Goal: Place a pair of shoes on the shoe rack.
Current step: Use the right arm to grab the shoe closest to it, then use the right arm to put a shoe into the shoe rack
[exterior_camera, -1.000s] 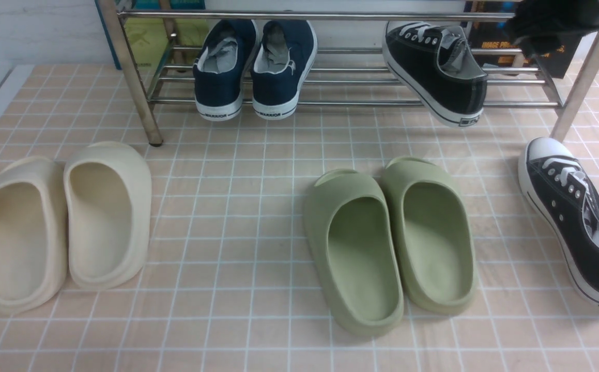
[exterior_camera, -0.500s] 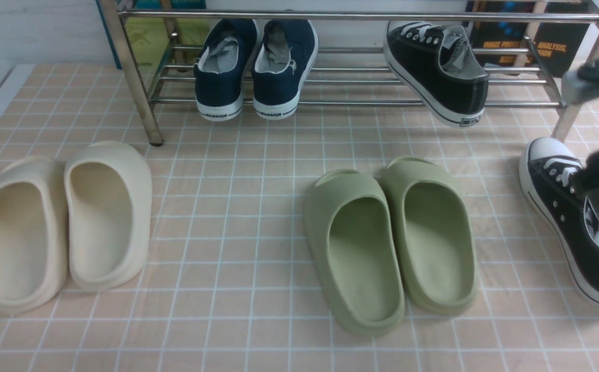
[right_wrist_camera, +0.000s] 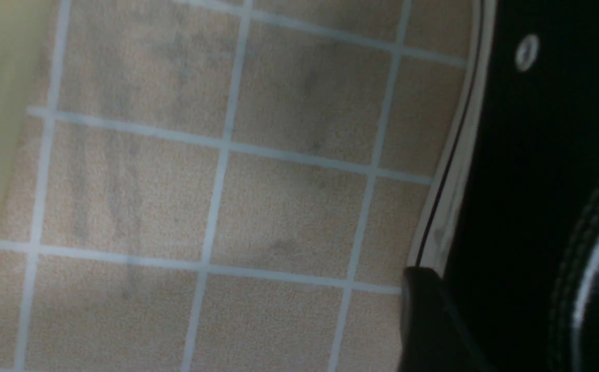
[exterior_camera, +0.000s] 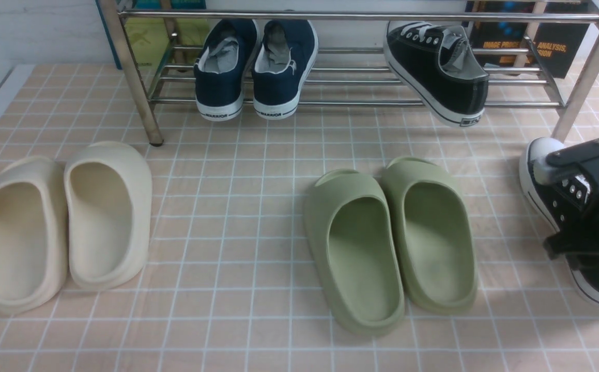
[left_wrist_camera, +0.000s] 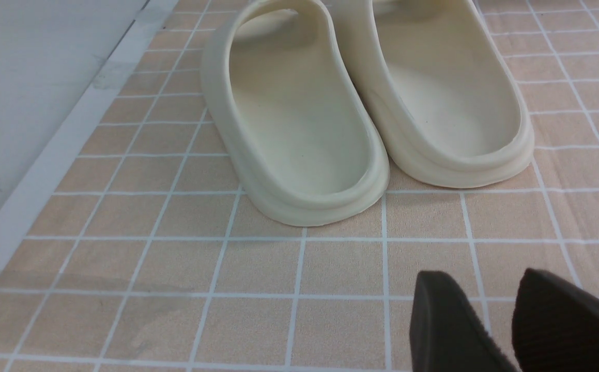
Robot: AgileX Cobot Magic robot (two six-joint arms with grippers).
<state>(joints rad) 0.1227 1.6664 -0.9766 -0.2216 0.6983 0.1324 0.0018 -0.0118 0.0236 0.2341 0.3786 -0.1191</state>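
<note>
One black canvas sneaker [exterior_camera: 439, 72] lies slanted on the shoe rack [exterior_camera: 361, 103], its heel hanging over the front rod. Its mate [exterior_camera: 550, 199] lies on the tiled floor at the far right, toe towards the rack's leg. My right gripper [exterior_camera: 583, 222] is down over this shoe's middle and hides its laces. In the right wrist view one finger [right_wrist_camera: 423, 320] rests against the outside of the sneaker's side wall [right_wrist_camera: 526, 155], and the other is dark inside the opening. Whether the jaws pinch the wall is unclear. My left gripper [left_wrist_camera: 480, 274] hovers open over bare tiles.
Navy slip-on sneakers [exterior_camera: 252, 67] stand on the rack's left half. Green slides [exterior_camera: 392, 243] lie mid-floor, just left of the floor sneaker. Cream slides [exterior_camera: 61, 222] lie at the left, in front of my left gripper. The rack's right leg [exterior_camera: 583, 77] stands by the sneaker's toe.
My right gripper has come down from beside the rack's top right corner onto the floor sneaker, its jaws narrowing. The left gripper and the shoes have not moved.
</note>
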